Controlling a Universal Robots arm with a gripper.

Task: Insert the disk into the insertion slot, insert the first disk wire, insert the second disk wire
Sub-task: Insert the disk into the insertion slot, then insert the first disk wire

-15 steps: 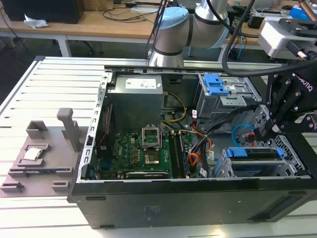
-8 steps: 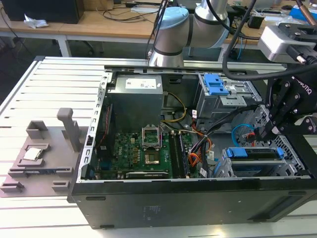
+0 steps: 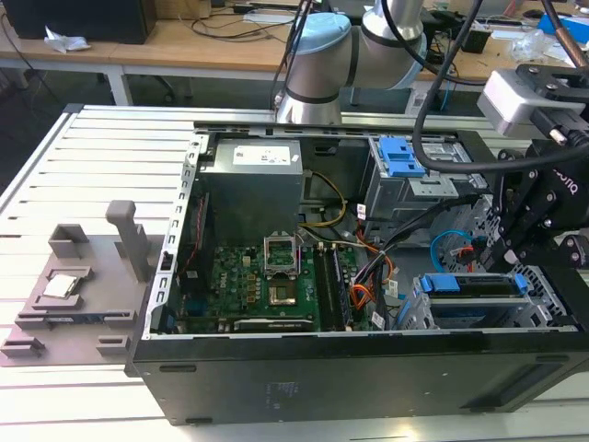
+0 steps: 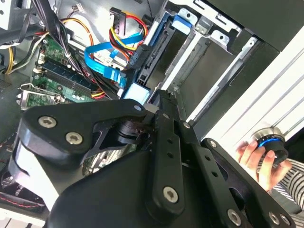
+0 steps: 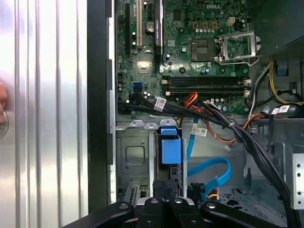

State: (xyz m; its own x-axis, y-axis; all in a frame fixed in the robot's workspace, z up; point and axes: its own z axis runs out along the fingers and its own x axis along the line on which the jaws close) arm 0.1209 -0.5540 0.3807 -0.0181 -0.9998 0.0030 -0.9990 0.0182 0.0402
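1. In the first wrist view the gripper (image 5: 165, 186) shows its two black fingers (image 5: 157, 191) side by side with hardly a gap. It is clenched, and nothing can be seen between them.
2. The tips sit just beside the bright blue end of the disk (image 5: 171, 146), which stands edge-on in the insertion slot (image 5: 135, 156). Whether the tips touch the blue carrier I cannot tell.
3. The second wrist view looks from the other side. The gripper's black linkage is in front, and past it the long blue edge of the disk (image 4: 151, 57) runs along the silver walls of the insertion slot (image 4: 209, 57).
4. A flat blue cable (image 4: 102, 59) loops just beside the disk among red, yellow and orange wires. In the first wrist view it curls near the fingers (image 5: 209, 173). Whether its plug is seated I cannot make out.
5. The second wrist view also shows a person's hand (image 4: 256, 156) around a round black knob (image 4: 271, 141) with a blue ring, outside the case.
6. The exterior view shows the computer case (image 3: 368, 378) lying open on the slatted metal surface (image 3: 101, 175). The gripper is at the exterior view's right, over the disk (image 3: 469, 287), which stands edge-on in the insertion slot (image 3: 557, 308).
7. Farther off are the green motherboard (image 3: 267, 276), a bay with blue latch tabs (image 3: 400, 157) and a grey fixture (image 3: 92, 276) on the surface at the exterior view's left.
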